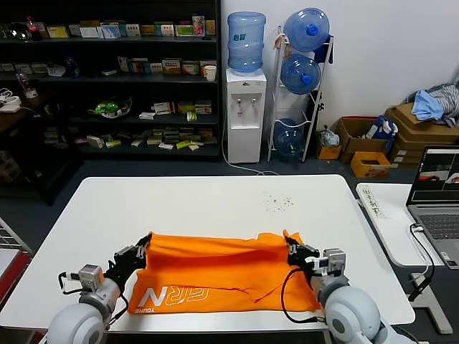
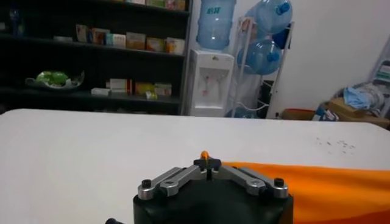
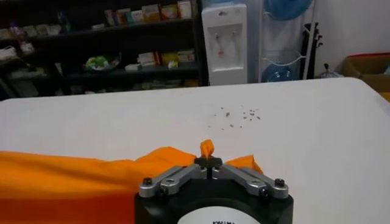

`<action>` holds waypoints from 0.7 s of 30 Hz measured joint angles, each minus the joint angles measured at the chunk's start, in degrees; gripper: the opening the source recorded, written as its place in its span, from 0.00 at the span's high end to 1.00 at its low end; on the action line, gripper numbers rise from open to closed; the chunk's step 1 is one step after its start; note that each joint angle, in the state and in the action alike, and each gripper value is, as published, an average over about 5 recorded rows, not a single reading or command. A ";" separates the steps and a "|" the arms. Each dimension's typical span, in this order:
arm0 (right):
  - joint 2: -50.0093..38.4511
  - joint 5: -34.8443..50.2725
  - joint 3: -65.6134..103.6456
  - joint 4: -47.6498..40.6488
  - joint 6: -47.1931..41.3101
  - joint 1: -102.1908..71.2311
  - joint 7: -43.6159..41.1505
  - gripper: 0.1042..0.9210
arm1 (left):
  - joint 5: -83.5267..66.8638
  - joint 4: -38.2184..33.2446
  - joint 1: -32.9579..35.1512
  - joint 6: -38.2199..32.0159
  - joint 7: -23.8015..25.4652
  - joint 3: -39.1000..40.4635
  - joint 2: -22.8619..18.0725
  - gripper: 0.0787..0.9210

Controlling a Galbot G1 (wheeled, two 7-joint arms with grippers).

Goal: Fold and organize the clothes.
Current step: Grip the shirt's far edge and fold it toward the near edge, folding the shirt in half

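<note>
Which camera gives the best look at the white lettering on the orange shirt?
The head view: the white lettering runs along the orange T-shirt near its front edge. Both wrist views show only plain orange fabric behind each gripper, with no lettering visible.

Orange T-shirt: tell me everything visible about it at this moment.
The T-shirt is bright orange thin fabric, partly folded, its near part on the white table near the front edge and its far edge held up, white block lettering showing along the near-left hem. The left claw and right claw, both shut, pinch its far corners.
</note>
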 measured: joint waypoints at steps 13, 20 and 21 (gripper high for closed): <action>-1.35 0.03 2.93 4.51 -0.56 -6.59 0.59 0.72 | 0.75 -3.14 7.84 0.25 0.06 -2.12 -1.08 0.83; -1.75 -0.55 4.77 6.52 -0.09 -9.05 -0.39 0.48 | 1.92 -3.28 9.76 0.27 0.50 -3.54 -1.51 0.59; -1.79 -0.69 5.12 6.78 0.04 -9.45 -0.52 0.45 | 2.04 -3.27 10.05 0.25 0.54 -3.76 -1.62 0.55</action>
